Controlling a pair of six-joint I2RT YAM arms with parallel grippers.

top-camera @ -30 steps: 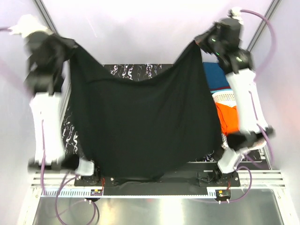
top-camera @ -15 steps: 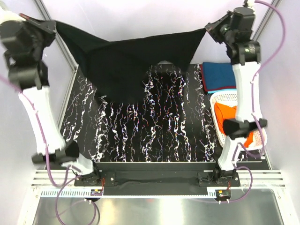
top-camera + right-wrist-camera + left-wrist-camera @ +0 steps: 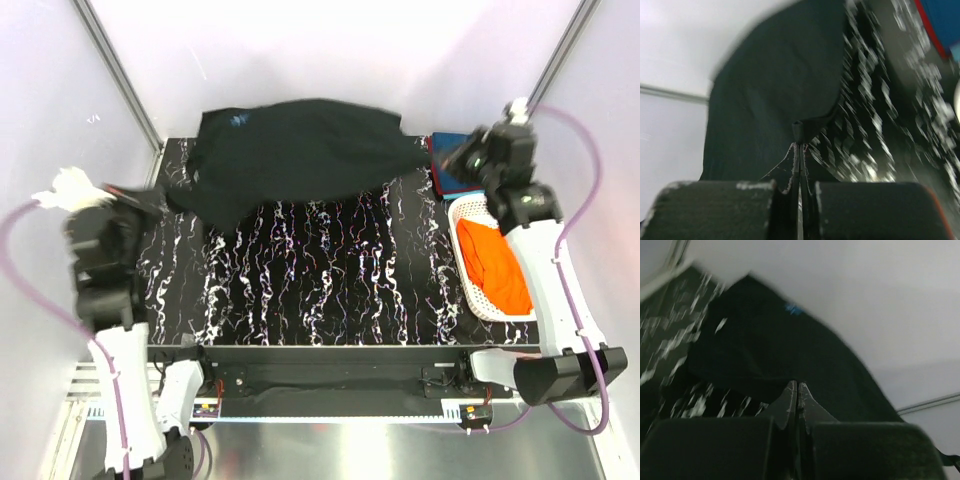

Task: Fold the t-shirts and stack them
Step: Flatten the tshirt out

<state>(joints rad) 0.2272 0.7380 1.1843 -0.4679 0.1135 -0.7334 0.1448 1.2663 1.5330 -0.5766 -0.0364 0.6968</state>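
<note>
The black t-shirt [image 3: 300,150] hangs spread in the air over the far part of the table, bunched along its near edge. My left gripper [image 3: 152,197] is shut on its left corner, high over the table's left edge; the shirt fills the left wrist view [image 3: 765,340] beyond the closed gripper [image 3: 797,385]. My right gripper [image 3: 448,160] is shut on the shirt's right corner, and a nub of black fabric [image 3: 798,129] sticks out past its tips [image 3: 800,146]. A folded teal-blue shirt [image 3: 455,185] lies at the far right, partly hidden by the right gripper. The orange shirt [image 3: 495,265] sits in the basket.
A white lattice basket [image 3: 474,298] stands at the table's right edge. The table top [image 3: 330,270] is black with white marbling. Metal frame posts [image 3: 120,80] rise at the far corners. A red edge [image 3: 926,26] shows under the teal-blue shirt in the right wrist view.
Both arms have swung down from high up, and the black t-shirt, held hanging in the air before, is still in the air, now over the far part of the table.
</note>
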